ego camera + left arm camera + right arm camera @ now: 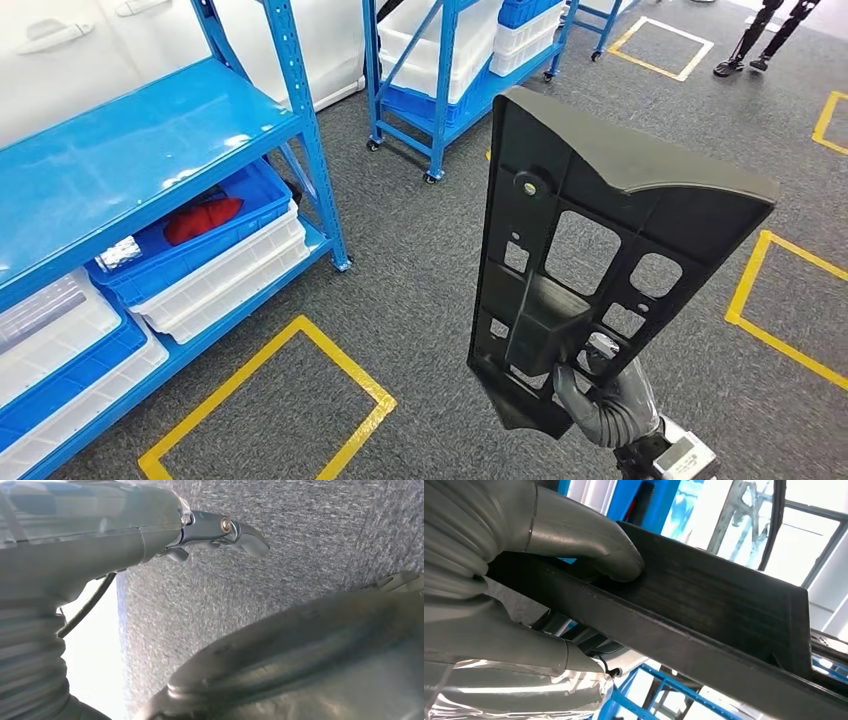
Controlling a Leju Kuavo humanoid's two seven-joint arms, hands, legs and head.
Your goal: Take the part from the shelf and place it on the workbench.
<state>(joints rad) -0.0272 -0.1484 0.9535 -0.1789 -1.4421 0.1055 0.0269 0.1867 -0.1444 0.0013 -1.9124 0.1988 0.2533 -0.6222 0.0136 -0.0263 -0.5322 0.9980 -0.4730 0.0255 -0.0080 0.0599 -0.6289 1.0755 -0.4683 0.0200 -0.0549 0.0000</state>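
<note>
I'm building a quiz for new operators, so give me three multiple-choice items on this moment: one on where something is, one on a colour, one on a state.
1. Where does the right robot hand grip the black part?
A. near its lower end
B. at its top edge
C. not at all

2. What colour is the tape outlining the floor rectangles?
A. red
B. yellow
C. white

3. How is the black part held?
A. lying flat on the floor
B. resting on the blue shelf
C. raised roughly upright over the carpet

Answers:
1 A, since the head view shows the fingers wrapped round the lower end.
2 B, since the lines on the grey carpet are yellow.
3 C, since the part stands up from the hand with carpet behind it, clear of the shelf.
</note>
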